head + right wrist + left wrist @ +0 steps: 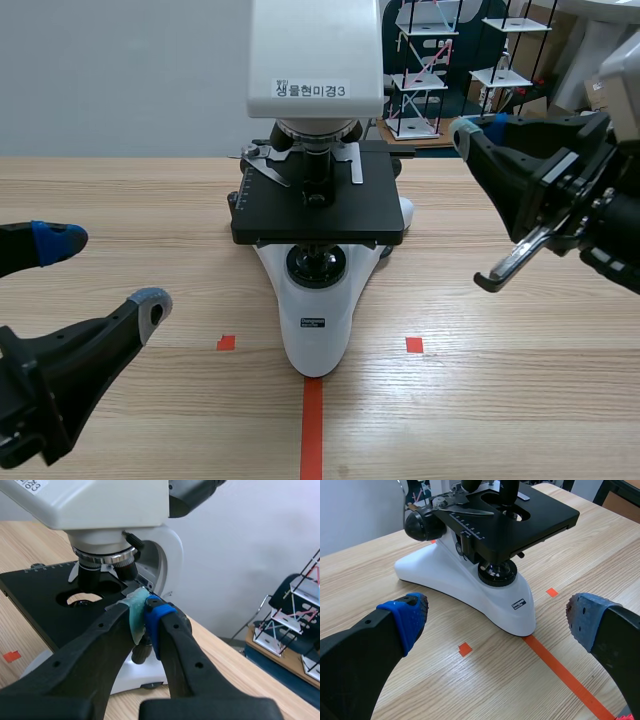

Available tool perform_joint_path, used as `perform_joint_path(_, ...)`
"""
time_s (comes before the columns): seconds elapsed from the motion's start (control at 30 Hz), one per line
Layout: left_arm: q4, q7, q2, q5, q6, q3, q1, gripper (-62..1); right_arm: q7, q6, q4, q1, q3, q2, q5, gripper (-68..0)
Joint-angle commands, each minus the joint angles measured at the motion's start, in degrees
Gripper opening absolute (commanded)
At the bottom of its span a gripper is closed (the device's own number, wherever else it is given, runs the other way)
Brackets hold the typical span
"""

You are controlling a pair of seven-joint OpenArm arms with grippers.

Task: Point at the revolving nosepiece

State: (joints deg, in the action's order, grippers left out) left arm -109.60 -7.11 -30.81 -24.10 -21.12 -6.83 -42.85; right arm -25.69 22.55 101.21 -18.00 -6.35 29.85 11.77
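A white microscope [315, 320] with a black stage [320, 205] stands at the table's middle. Its revolving nosepiece [313, 135] sits under the white head, with dark objectives hanging over the stage. In the right wrist view the nosepiece [103, 556] shows as a silver ring ahead of my right gripper [145, 616], which is shut with its pads pressed together and holds nothing. In the scene view the right gripper [467, 132] hangs raised, right of the stage and apart from it. My left gripper [105, 272] stands open low at the left, with the microscope base [470, 587] ahead of it.
Orange-red tape marks [312, 420] lie on the wooden table in front of the microscope. Behind the table, at the back right, stands a wire rack [425, 70] of small shelves, also in the right wrist view [295, 615].
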Motion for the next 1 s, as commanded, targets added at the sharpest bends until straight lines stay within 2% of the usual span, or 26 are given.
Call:
perform_joint_path(0.0,-0.7,-1.0,0.2,-0.5,0.0,-0.3,0.0,-2.8,-0.9,-0.2,-0.1,1.1,-0.5,0.0,0.2,-66.2)
perform_joint_path(0.23,-0.7,-1.0,0.2,-0.5,0.0,-0.3,0.2,-2.8,-2.2,-0.2,-3.1,4.2,-3.2,0.0,0.1,-66.2)
perform_joint_path(0.5,-0.7,-1.0,0.2,-0.5,0.0,-0.3,0.2,-2.8,-5.7,-0.2,-4.9,6.6,-5.5,0.0,-4.1,-66.2)
perform_joint_path(0.97,-0.7,-1.0,0.2,-0.5,0.0,-0.3,0.2,-2.8,-6.2,-0.2,-4.9,6.8,-6.2,0.0,-4.1,-66.2)
